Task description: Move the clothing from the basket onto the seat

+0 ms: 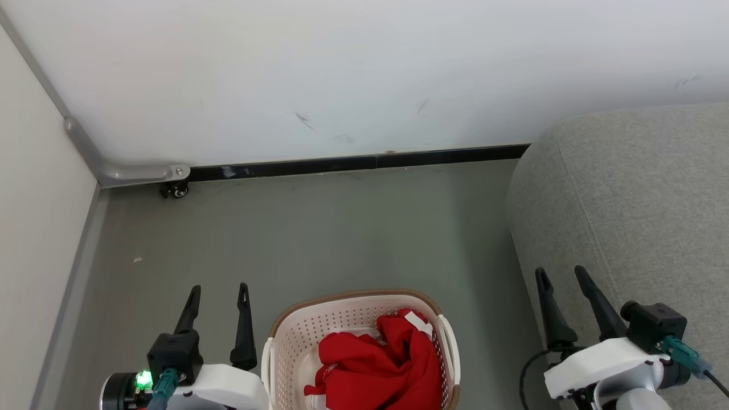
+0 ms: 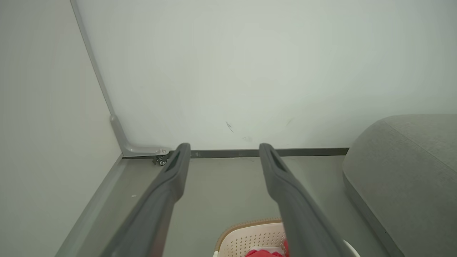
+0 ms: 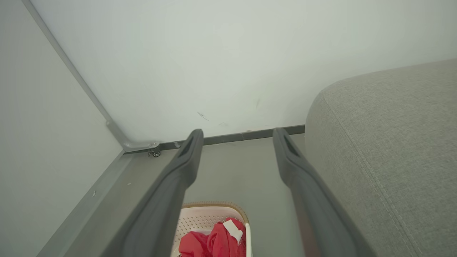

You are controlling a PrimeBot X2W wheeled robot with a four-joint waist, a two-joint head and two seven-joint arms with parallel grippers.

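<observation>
Both arms sit low, fingers pointing forward: left tool (image 1: 220,287) and right tool (image 1: 560,270) spread apart (empty), flanking the cream perforated plastic basket (image 1: 342,299) of crumpled red fabric clothing (image 1: 376,364).

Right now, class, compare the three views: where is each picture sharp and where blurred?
Head view: soft even light, the crumpled red clothing in the cream perforated plastic basket is sharp. Left wrist view: the dark fingers of the left gripper blur near the lens. Right wrist view: the light grey woven seat shows crisp weave.
</observation>
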